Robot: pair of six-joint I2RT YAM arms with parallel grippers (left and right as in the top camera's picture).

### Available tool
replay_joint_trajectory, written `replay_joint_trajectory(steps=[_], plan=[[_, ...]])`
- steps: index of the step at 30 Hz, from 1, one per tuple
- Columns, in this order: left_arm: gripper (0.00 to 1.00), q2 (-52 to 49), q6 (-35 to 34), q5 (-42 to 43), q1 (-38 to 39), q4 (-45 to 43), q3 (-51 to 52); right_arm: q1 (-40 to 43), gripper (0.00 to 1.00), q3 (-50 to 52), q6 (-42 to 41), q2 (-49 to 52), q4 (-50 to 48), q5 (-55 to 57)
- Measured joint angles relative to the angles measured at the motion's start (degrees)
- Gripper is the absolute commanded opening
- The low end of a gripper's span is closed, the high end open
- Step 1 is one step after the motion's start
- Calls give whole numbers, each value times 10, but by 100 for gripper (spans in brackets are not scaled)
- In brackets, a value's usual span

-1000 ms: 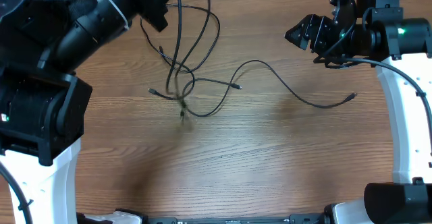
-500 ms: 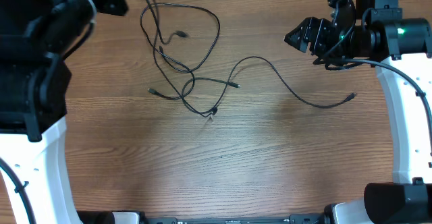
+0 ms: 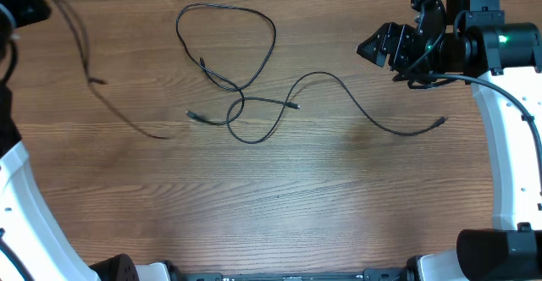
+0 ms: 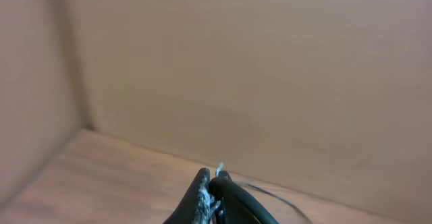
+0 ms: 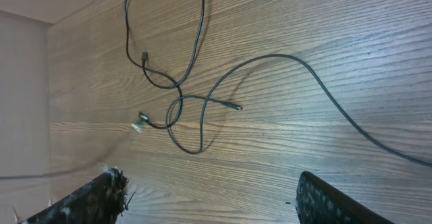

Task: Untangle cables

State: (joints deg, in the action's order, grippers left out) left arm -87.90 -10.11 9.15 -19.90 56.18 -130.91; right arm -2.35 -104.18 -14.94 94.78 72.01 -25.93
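Thin black cables (image 3: 240, 103) lie crossed in loose loops at the table's upper middle, and they also show in the right wrist view (image 5: 177, 102). One long cable (image 3: 381, 127) runs right to a plug end (image 3: 442, 122). My left gripper (image 4: 212, 180) is shut on a separate thin cable with a silver tip. It sits at the overhead view's top left corner (image 3: 24, 8), mostly out of view. That cable (image 3: 93, 82) trails blurred from it down to the table, apart from the others. My right gripper (image 5: 216, 197) is open and empty above the table's right side (image 3: 391, 51).
The wooden table (image 3: 279, 205) has a tan wall along its back edge (image 4: 270, 62). The white bases of both arms stand at the left (image 3: 25, 222) and right (image 3: 508, 171) edges. A thick black robot wire (image 3: 508, 95) hangs by the right arm.
My left arm has swung left and back with one cable in its grip, pulling it out of the tangle. The remaining loops have settled flat. The right arm has not moved.
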Motion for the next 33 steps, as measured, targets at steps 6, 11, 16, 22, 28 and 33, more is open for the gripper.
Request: replay_joint_trajectory(steps=[6,11,16,22,28,33], plan=[[4,-7,6,-86,-54,-22,0,0,79,0,0,0,0,0],[4,-52,10,-179,-71,-60,0,0,79,0,0,0,6,0],[4,-137,-6,-276,-97,-105,0,0,79,0,0,0,13,0],[9,-234,-20,-313,-146,-96,0,0,79,0,0,0,14,0],[55,-298,-67,-323,-184,-26,0,0,79,0,0,0,16,0],[64,-354,-82,-315,-191,10,0,0,79,0,0,0,26,0]])
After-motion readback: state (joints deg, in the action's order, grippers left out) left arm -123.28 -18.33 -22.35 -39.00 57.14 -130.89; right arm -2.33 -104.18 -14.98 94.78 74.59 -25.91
